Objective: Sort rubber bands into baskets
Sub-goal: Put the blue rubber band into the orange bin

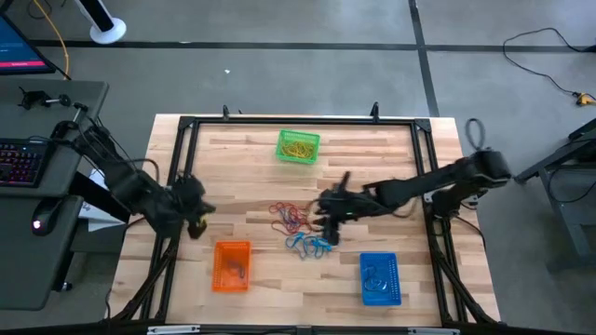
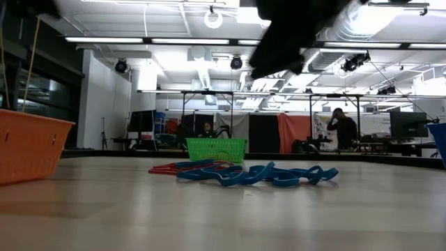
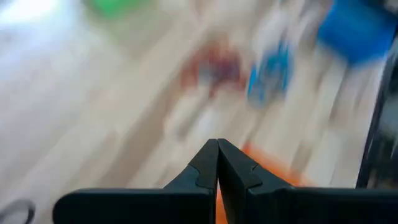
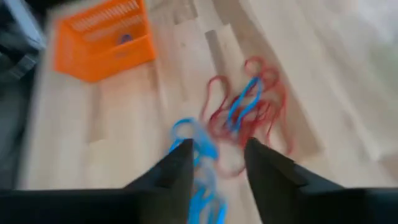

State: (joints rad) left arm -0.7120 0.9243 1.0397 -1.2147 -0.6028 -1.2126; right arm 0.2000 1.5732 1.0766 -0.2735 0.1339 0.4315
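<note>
High view, three baskets, green (image 1: 298,147), orange (image 1: 232,265), blue (image 1: 379,278)

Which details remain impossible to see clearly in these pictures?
- Orange basket contents: too small in the high view, blurred in the right wrist view.
- Blue basket: cut off by the low view's edge.
- Right claw: open, but blur hides whether the blue bands touch it.
</note>
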